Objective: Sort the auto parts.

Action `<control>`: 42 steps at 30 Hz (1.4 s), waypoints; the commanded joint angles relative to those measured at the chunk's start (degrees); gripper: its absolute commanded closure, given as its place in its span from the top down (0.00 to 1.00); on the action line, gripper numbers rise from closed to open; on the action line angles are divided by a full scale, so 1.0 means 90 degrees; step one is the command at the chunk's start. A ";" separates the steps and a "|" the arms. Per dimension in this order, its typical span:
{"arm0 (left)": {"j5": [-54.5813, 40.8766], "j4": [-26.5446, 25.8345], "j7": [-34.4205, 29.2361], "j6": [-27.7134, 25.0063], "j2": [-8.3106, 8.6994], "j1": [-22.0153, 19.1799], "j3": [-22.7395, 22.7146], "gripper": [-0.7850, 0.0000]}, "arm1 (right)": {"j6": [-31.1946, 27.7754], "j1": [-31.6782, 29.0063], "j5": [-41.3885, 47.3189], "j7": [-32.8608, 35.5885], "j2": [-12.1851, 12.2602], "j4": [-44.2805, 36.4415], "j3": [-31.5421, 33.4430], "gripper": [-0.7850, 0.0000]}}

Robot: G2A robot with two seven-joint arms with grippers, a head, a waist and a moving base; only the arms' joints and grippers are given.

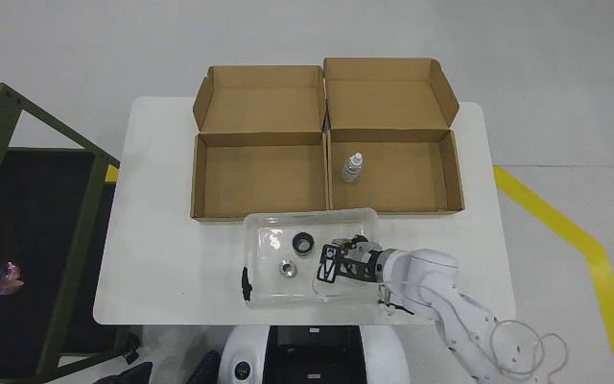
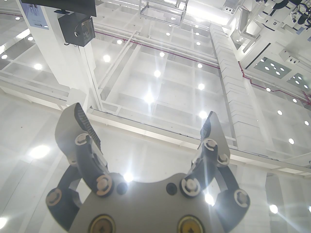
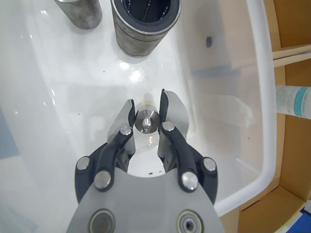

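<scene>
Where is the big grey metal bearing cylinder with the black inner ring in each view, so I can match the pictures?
Top view: grey bearing cylinder stands upright in the clear plastic bin.
Right wrist view: same cylinder, beyond the right gripper shut on a small steel stud.
Left wrist view: faces the ceiling, away from the table.
Shared landmark: the smaller steel cylinder beside it.
</scene>
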 commanded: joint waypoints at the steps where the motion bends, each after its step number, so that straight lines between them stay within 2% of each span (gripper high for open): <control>1: 0.0000 0.0000 0.0000 0.0000 0.0000 0.0000 0.0000 1.00 | -0.0042 -0.0067 0.0036 -0.0050 0.0019 -0.0139 0.0060 0.00; 11: 0.0000 0.0000 0.0000 0.0000 0.0000 0.0000 0.0000 1.00 | -0.0136 -0.0567 0.0285 -0.0752 0.0124 -0.1097 0.0439 0.00; 17: 0.0000 0.0000 0.0000 0.0000 0.0000 0.0000 0.0000 1.00 | -0.0008 -0.0741 0.0698 -0.1429 0.0157 -0.1280 0.0743 0.00; 23: 0.0000 0.0000 0.0000 0.0000 0.0000 0.0000 0.0000 1.00 | 0.0073 -0.0812 0.1475 -0.2094 0.0168 -0.1235 0.1018 0.00; 30: 0.0000 0.0000 0.0000 0.0000 0.0000 0.0000 0.0000 1.00 | -0.0209 -0.0771 0.2786 -0.2715 0.0188 -0.1020 0.1343 0.00; 42: 0.0000 0.0000 0.0000 0.0000 0.0000 0.0000 0.0000 1.00 | -0.0709 -0.0467 0.4742 -0.2899 0.0242 -0.0384 0.1699 0.00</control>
